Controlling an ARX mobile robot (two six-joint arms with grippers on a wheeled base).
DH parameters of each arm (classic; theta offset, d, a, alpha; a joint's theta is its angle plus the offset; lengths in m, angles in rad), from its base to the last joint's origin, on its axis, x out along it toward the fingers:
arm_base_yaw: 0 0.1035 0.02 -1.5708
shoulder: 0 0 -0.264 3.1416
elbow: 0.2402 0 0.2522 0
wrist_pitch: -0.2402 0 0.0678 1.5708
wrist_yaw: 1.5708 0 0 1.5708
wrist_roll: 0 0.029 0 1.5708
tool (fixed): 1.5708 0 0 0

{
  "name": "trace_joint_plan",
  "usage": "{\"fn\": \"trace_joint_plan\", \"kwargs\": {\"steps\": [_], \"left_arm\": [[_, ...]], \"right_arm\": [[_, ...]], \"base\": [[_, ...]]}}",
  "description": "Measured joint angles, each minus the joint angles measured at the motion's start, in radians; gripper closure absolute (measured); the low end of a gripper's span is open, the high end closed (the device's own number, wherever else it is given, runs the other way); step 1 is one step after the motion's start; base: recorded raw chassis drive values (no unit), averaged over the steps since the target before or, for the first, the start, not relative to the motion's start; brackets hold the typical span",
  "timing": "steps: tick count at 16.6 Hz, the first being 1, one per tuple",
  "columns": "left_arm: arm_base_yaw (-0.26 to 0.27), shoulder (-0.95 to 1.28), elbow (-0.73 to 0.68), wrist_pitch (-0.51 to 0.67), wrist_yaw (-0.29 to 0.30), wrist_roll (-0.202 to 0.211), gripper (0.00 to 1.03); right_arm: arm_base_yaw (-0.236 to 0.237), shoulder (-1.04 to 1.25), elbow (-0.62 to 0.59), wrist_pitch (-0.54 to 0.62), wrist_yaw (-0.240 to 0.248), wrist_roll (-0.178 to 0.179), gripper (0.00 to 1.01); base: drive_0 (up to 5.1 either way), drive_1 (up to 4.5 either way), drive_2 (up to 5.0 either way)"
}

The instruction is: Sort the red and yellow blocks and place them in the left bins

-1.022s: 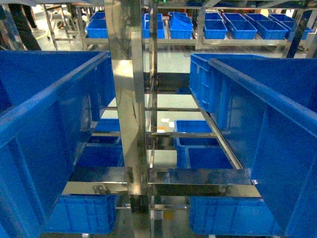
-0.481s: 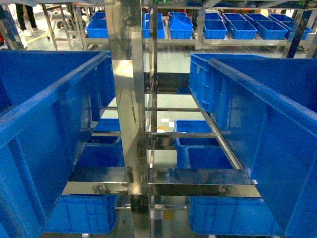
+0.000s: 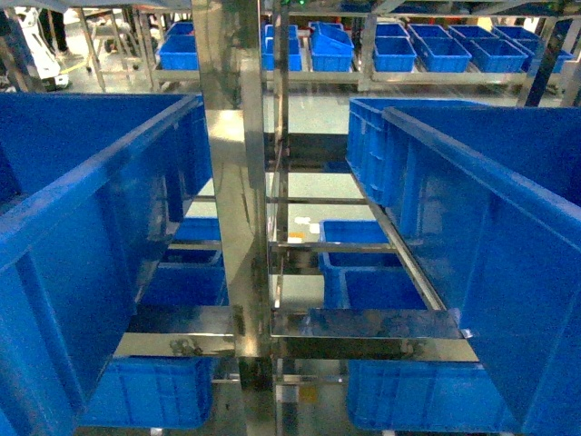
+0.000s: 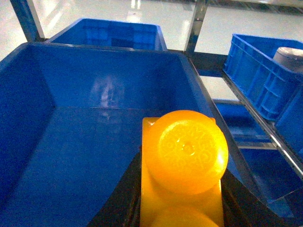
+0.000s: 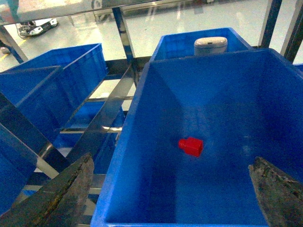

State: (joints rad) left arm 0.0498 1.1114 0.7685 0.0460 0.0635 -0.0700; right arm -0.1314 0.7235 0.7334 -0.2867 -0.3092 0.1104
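A steel post (image 3: 238, 227) stands between the left bin (image 3: 82, 209) and right bin (image 3: 490, 236).

Yellow block (image 4: 182, 165) cut off at bottom edge; left gripper (image 4: 180, 198) mostly hidden behind it.

Count of items, all views.
Blocks: 2 — one yellow block (image 4: 182, 170), one red block (image 5: 191, 146). Large blue bins at head level: 2 — left bin (image 3: 82, 209), right bin (image 3: 490, 227). Steel upright post (image 3: 238, 200): 1.
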Motion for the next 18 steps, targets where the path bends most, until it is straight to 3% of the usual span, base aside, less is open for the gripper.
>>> {"fn": "trace_joint_plan", "kwargs": {"steps": [1,6,10,15,18], "left_arm": [[0.001,0.0,0.0,0.007,-0.003,0.008,0.75],[0.044,0.174,-0.066,0.051,-0.004,0.13,0.75],[0.103,0.394,0.074,0.166,0.012,0.22,0.75],[0.066,0.746,0.379,0.158,0.028,0.447,0.75],[0.088,0.887,0.474,0.102,0.021,0.56,0.75]], "right_arm": [[0.0,-0.001,0.0,0.001,0.0,-0.002,0.03],[0.0,-0.005,0.0,0.002,0.0,-0.004,0.03],[0.0,-0.005,0.0,0.002,0.0,-0.004,0.03],[0.0,-0.005,0.0,0.002,0.0,-0.004,0.03],[0.0,-0.005,0.0,0.002,0.0,-0.004,0.03]], "base": [[0.0,0.0,0.0],[0.0,0.0,0.0],[0.0,0.0,0.0],[0.0,0.0,0.0],[0.0,0.0,0.0]]}}
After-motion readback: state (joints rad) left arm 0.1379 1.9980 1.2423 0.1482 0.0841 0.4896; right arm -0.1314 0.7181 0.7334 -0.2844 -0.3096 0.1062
